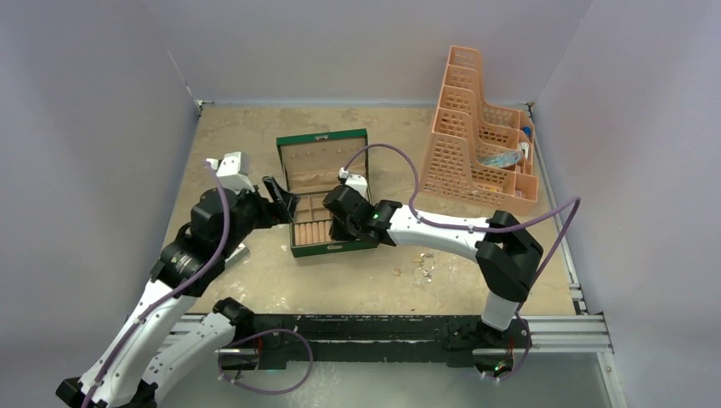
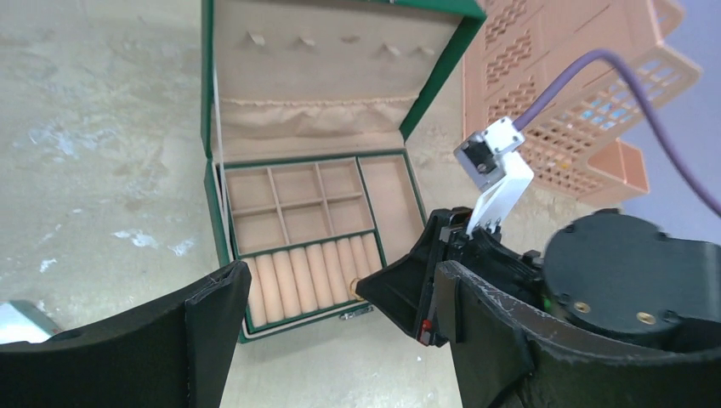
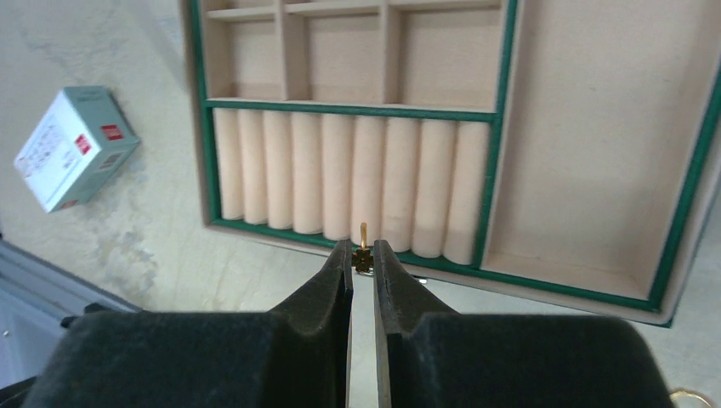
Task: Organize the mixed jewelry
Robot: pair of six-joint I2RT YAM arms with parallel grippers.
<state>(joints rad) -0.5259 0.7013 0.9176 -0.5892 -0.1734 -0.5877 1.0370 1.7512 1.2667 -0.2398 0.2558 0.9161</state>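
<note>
Gold ring sits pinched in our right claw, bottom centre, at the beige rolls' near edge; so thin a grip may let it slip past the slot. Our left claw gapes wide.

Table: tan, mottled, scuffed top. Plain pale-grey wall panels enclose its far, left and right edges. Aluminium rail along its near edge.

Quantities: two grippers — left gripper and right gripper — one green box, one peach basket, one small carton. The box has six square compartments, one long compartment and one row of rolls. One gold piece is gripped; the loose jewelry on the table is too small to count.
</note>
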